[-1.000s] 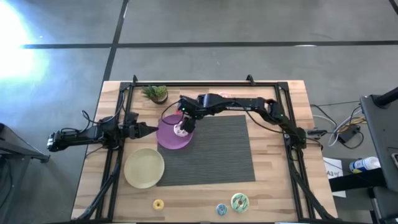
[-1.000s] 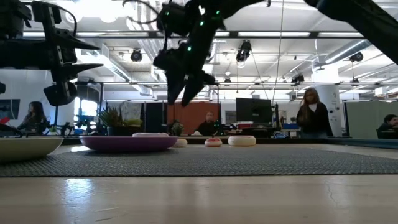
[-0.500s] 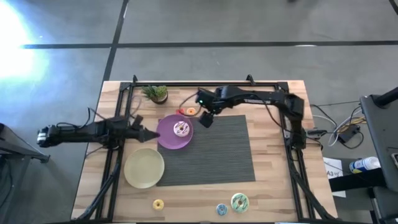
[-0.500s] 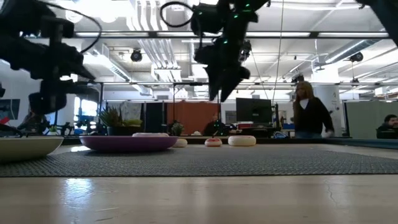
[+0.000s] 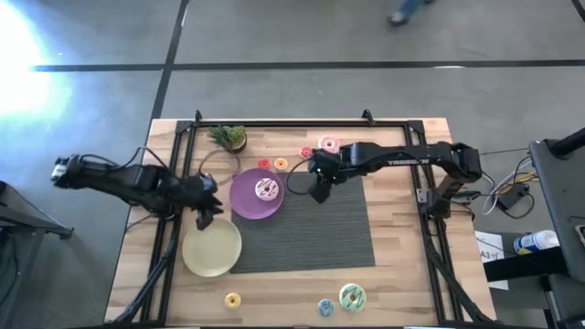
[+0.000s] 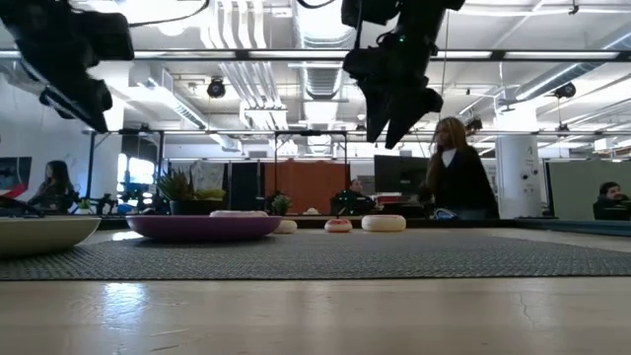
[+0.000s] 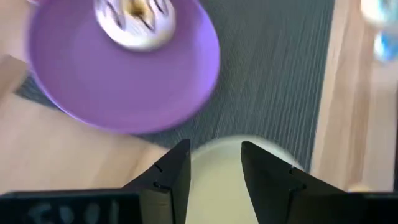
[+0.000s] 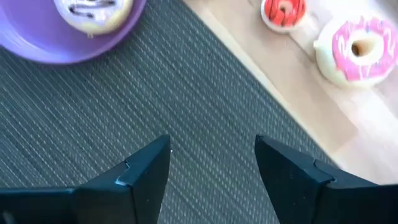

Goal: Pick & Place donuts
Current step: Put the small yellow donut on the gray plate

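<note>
The white-sprinkled donut (image 5: 266, 189) lies flat on the purple plate (image 5: 245, 203), also in the left wrist view (image 7: 134, 15) and the right wrist view (image 8: 93, 12). The pink donut (image 5: 328, 144) (image 8: 359, 46), a small red one (image 8: 285, 11) and an orange one (image 5: 281, 164) lie on the wood by the far edge. The yellow (image 5: 232, 300), blue (image 5: 324, 308) and green-iced (image 5: 352, 296) donuts lie near the near edge. My right gripper (image 5: 320, 192) (image 8: 212, 144) hangs open above the mat. My left gripper (image 5: 206, 217) (image 7: 214, 152) is open above the yellow plate's far rim (image 7: 230, 146).
A dark ribbed mat (image 5: 311, 228) covers the table's middle. The yellow plate (image 5: 212, 247) sits near the purple one, at the mat's left edge. A small potted plant (image 5: 228, 137) stands at the far left. People show in the room behind, in the low view.
My right gripper has drawn away from the white-sprinkled donut on the purple plate, rising and moving right over the mat; the donut stays on the plate. My left gripper has swung toward the near edge and tipped downward, ending between the purple and yellow plates.
</note>
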You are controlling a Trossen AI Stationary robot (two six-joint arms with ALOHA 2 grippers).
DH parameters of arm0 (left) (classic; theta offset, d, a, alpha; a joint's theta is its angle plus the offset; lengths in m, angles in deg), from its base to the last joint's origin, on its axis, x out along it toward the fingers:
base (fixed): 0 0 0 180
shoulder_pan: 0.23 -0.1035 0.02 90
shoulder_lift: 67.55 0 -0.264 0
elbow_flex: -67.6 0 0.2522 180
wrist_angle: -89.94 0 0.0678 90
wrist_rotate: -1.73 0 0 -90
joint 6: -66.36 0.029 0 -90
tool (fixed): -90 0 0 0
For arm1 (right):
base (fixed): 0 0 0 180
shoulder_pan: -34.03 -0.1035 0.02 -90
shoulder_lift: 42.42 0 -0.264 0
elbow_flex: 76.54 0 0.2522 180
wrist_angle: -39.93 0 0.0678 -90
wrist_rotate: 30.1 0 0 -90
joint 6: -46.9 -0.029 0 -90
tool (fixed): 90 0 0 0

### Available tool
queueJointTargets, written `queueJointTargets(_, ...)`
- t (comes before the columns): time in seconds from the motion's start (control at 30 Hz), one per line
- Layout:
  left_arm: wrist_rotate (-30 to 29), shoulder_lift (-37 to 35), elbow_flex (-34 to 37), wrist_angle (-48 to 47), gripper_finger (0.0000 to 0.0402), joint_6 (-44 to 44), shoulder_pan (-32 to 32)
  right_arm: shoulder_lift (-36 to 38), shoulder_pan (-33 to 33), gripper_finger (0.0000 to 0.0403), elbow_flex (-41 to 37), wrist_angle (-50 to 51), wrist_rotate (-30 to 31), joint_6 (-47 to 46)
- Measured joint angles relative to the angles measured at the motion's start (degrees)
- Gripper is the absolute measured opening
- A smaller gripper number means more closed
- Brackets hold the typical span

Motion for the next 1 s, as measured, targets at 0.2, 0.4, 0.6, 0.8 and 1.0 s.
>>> queueJointTargets(0.2,-4.31,8.08,-4.26,0.25,0.0114,-10.83,18.84,0.33,-2.05,0.0228,-3.60,-0.17,1.21,0.89)
queueJointTargets(0.4,-13.38,22.25,-11.37,0.69,0.0103,-19.12,37.80,0.49,-2.86,0.0225,-6.59,-0.20,1.00,5.82)
queueJointTargets(0.6,-11.69,37.27,-22.02,3.55,0.0102,-24.62,42.96,1.89,-4.40,0.0224,-7.94,-3.33,1.79,11.08)
queueJointTargets(0.8,-9.65,51.93,-32.33,6.85,0.0102,-19.54,42.83,2.70,-4.53,0.0224,-8.50,-6.94,2.65,14.40)
queueJointTargets(1.0,-6.10,59.57,-36.03,5.82,0.0102,-20.48,42.73,2.68,-4.48,0.0224,-8.50,-7.50,2.58,17.32)
